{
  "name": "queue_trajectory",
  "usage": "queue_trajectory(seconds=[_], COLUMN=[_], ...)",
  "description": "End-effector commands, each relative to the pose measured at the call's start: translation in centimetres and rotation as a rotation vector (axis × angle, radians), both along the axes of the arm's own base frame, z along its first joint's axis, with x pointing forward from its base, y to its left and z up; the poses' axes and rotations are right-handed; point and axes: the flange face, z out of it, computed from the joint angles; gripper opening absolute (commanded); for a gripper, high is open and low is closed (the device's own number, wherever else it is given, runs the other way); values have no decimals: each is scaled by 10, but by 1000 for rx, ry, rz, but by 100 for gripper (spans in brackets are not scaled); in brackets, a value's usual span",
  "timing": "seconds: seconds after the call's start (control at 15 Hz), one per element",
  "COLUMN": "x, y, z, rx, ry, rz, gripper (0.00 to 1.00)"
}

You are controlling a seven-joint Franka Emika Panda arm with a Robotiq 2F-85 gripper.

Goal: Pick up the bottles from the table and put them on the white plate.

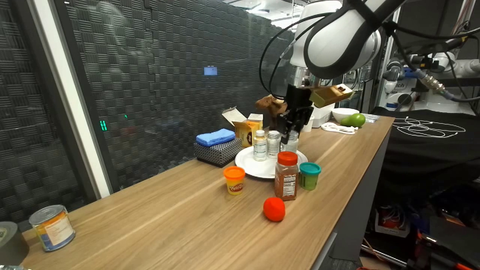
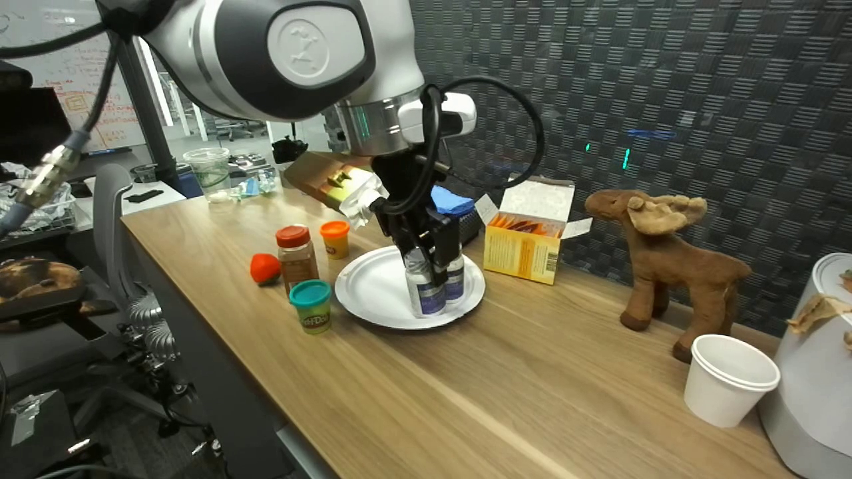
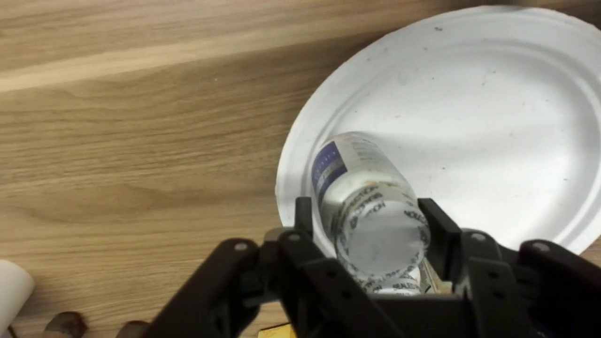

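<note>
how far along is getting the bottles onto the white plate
Done: two white bottles stand on the white plate. In hand: a third white bottle appears to stand there between the fingers; a gap beside one finger suggests it's loose, though they aren't clear of it yet. Left: the reddish-brown bottle is on the table, as are the teal-lidded tub and orange-lidded tub, if those count.

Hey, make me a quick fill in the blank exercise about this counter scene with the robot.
1. The bottles standing on the white plate number ____.
2. The gripper has a finger on each ____ of one bottle's cap.
3. The yellow Play-Doh tub has a lid coloured ____.
4. The stuffed moose is coloured ____.
Missing words: three; side; orange; brown.
</note>
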Motion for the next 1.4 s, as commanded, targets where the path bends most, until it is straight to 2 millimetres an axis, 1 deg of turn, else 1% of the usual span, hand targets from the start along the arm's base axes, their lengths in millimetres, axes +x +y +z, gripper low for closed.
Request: queue_trajectory(seconds=[0.0,0.07,0.13,0.4,0.6,0.73,0.87,1.0,1.2,1.33], x=[0,-2,-4,-18,-36,-50,-61,-69,-84,-97], y=[-2,-1,-1,0,1,3,6,9,17,23], z=[9,10,13,32,50,54,51,36,12,4], rx=[-5,1,5,11,37,47,48,44,65,84], ry=[22,33,34,48,54,71,82,100,164,184], rz=[5,5,0,-54,-145,-180,-161,-118,-36,41], gripper=[90,99,100,100,100,100,100,100,100,100])
